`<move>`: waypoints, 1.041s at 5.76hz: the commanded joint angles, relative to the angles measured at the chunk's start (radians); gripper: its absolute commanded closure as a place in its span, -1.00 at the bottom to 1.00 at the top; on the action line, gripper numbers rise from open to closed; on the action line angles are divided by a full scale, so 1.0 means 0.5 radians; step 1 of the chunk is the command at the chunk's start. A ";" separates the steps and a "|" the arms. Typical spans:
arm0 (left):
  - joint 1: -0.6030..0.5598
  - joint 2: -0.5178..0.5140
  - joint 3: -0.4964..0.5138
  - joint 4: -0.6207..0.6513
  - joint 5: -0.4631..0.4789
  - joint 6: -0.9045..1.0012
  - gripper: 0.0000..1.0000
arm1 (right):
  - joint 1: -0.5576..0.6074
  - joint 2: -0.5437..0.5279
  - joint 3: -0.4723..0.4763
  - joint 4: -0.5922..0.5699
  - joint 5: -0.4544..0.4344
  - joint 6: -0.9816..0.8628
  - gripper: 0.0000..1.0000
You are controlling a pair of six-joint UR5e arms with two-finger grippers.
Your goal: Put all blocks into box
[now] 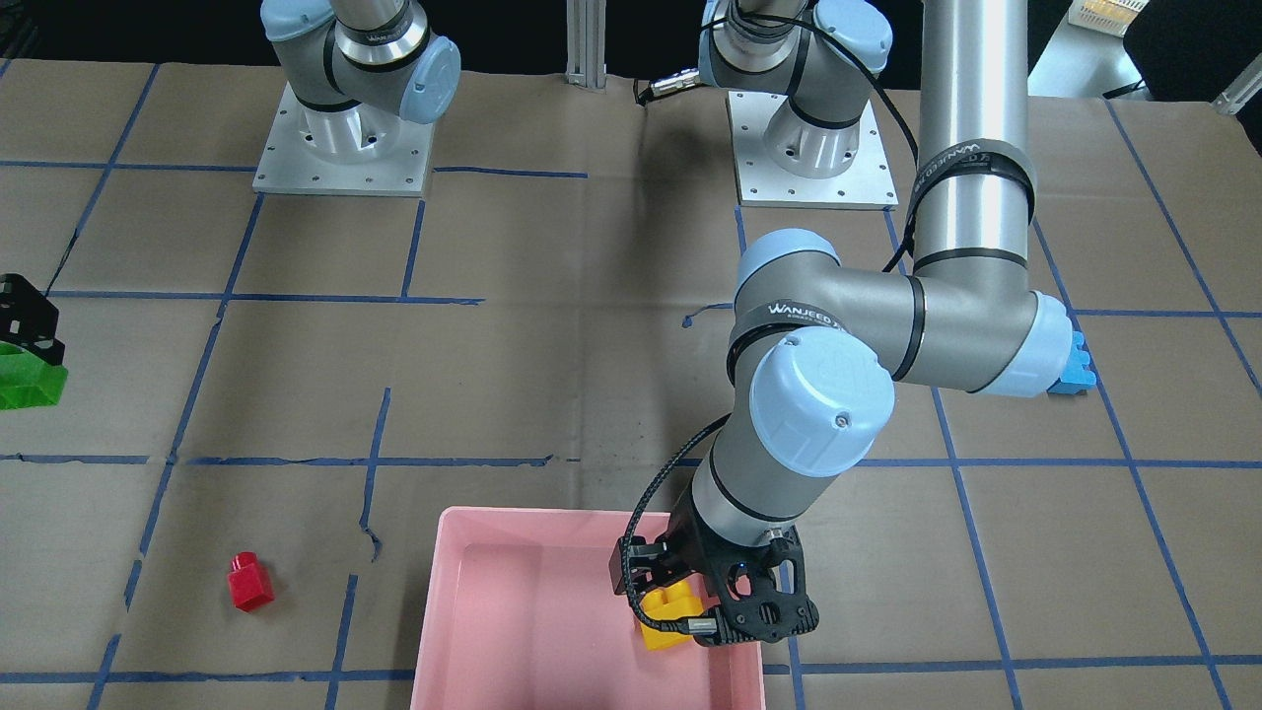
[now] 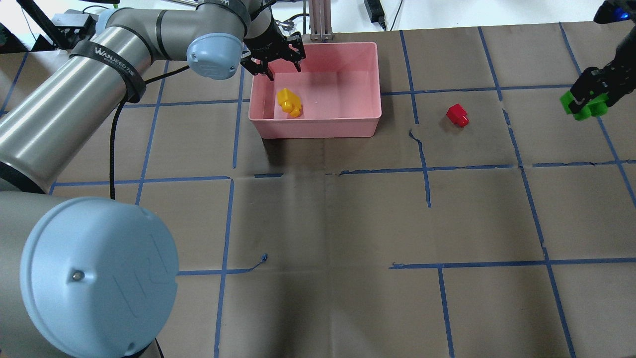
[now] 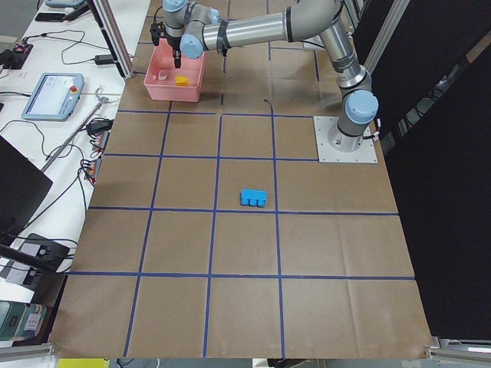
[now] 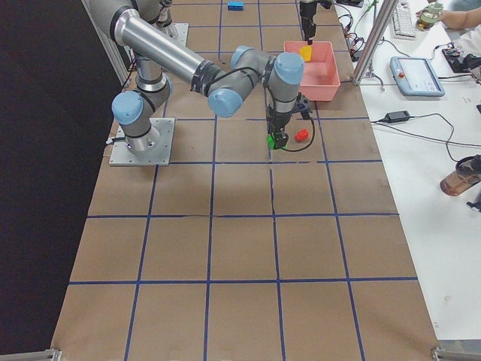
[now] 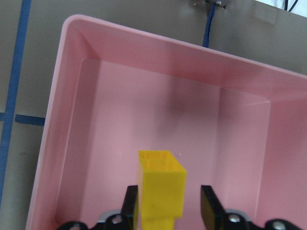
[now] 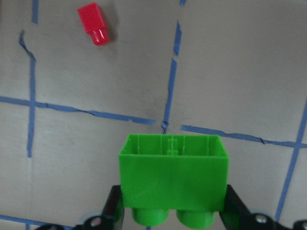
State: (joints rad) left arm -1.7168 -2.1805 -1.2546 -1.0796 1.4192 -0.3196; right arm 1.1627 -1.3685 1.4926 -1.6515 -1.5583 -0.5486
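Note:
The pink box (image 2: pixel 318 130) stands at the table's far side, left of centre. The yellow block (image 2: pixel 289 102) lies inside it near its left wall. My left gripper (image 2: pixel 276 62) hovers above the box, open, with the yellow block between but apart from its fingers (image 5: pixel 210 203). My right gripper (image 2: pixel 589 97) is shut on the green block (image 6: pixel 172 175), held above the table at the far right. The red block (image 2: pixel 457 115) lies on the table between box and right gripper. The blue block (image 3: pixel 253 198) lies on the table far from the box.
The table is brown paper with a blue tape grid. Both arm bases (image 1: pixel 340 148) are bolted on plates at the robot's side. The left arm's elbow (image 1: pixel 818 394) hangs over the table.

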 commanded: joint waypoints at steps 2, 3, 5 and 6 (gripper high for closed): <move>0.150 0.264 -0.205 -0.275 0.439 0.190 -0.99 | 0.544 0.245 -0.388 0.060 0.110 0.800 0.11; 0.397 0.384 -0.370 -0.410 0.487 0.246 -0.99 | 0.792 0.407 -0.608 0.054 0.107 1.125 0.11; 0.784 0.663 -0.680 -0.421 0.499 1.124 -0.89 | 1.113 0.757 -0.944 0.036 0.110 1.443 0.11; 0.977 0.810 -0.815 -0.424 0.503 1.434 -0.89 | 1.147 0.895 -0.954 -0.141 0.232 1.492 0.11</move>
State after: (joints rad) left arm -1.3258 -1.8461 -1.5954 -1.2885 1.6680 0.2135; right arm 1.7047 -0.9930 1.0409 -1.6611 -1.4836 0.1621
